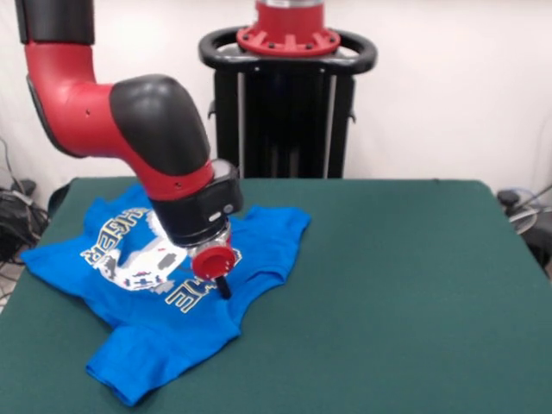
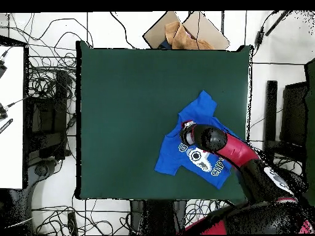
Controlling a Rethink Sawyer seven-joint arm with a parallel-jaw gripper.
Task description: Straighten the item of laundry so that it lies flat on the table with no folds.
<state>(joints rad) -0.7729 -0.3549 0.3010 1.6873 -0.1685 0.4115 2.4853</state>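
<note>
The bright blue T-shirt (image 1: 155,336) lies print side up on the left part of the dark green table (image 1: 388,285) in the front view. It is skewed and rumpled, with folds along its right edge and at the near end. My gripper (image 1: 222,280) points down onto the shirt beside the white lettering, touching or just above the cloth. The arm hides part of the print. In the overhead view the shirt (image 2: 200,110) lies by the table's (image 2: 123,110) right edge, with the gripper (image 2: 184,131) near its left edge.
The black pedestal (image 1: 289,95) stands behind the table's far edge. In the overhead view a cardboard box (image 2: 184,34) sits past the top edge, cables lie on the floor all round, and a white surface (image 2: 11,117) is at the left.
</note>
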